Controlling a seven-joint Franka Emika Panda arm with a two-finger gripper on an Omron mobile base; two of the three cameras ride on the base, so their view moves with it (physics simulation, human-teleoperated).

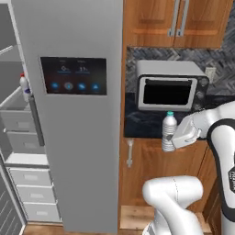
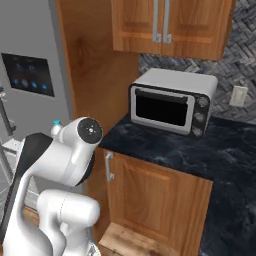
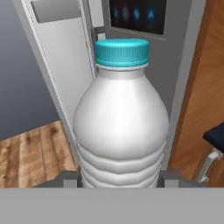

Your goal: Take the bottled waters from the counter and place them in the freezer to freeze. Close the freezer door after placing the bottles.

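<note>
My gripper (image 1: 171, 139) is shut on a clear water bottle (image 1: 169, 129) with a teal cap, holding it upright in the air in front of the counter's (image 1: 137, 123) left end. In the hand view the bottle (image 3: 120, 127) stands between my fingertips (image 3: 70, 179). Its cap (image 2: 56, 123) peeks out behind my arm in the right base view. A whitish bottle with a red cap (image 1: 24, 86) stands inside the open freezer (image 1: 18, 137) at the left, above its grey bins. I cannot make out the freezer door for certain.
The grey fridge door with the dark display (image 1: 73, 114) stands between the held bottle and the freezer. A toaster oven (image 1: 170, 87) sits on the black counter (image 2: 200, 145), with wooden cabinets (image 2: 165, 22) above it and below it.
</note>
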